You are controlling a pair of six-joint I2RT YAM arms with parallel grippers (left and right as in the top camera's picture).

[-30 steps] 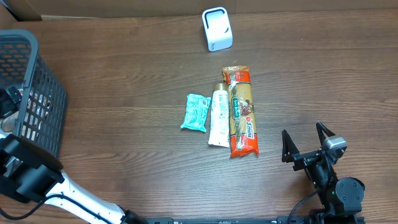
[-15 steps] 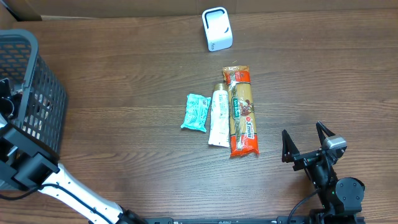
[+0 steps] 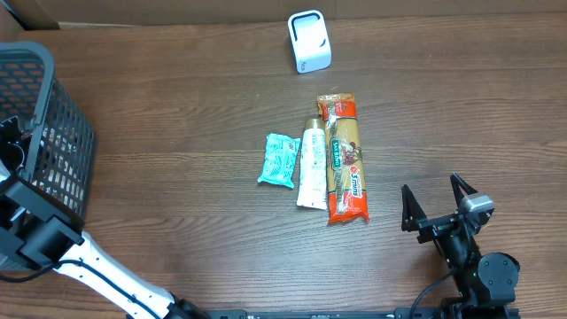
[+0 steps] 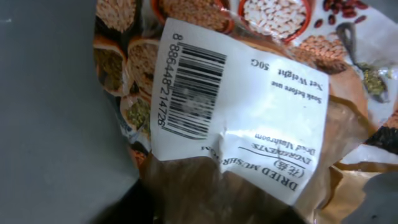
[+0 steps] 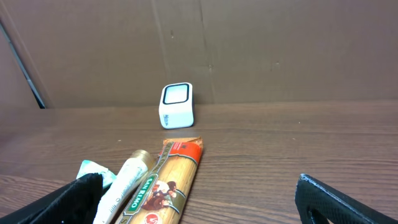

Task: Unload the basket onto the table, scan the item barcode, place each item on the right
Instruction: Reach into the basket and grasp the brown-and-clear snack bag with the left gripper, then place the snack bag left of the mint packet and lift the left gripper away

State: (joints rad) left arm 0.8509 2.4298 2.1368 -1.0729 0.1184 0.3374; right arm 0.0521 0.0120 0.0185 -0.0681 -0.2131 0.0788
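The left wrist view is filled by a dried mushroom packet whose white label carries a barcode. Its creased brown lower part runs down between the jaws of my left gripper, which looks shut on it. In the overhead view that gripper is hidden inside the grey plastic basket at the far left. The white scanner stands at the back of the table, also in the right wrist view as the scanner. My right gripper is open at the front right, holding nothing.
In the middle of the table lie an orange pasta packet, a cream tube and a teal packet, side by side. The pasta packet lies lengthwise from back to front. A brown cardboard wall backs the table.
The left arm has shifted a little at the basket, and its jaws have closed in on the packet. The right arm and the items on the table have not moved.
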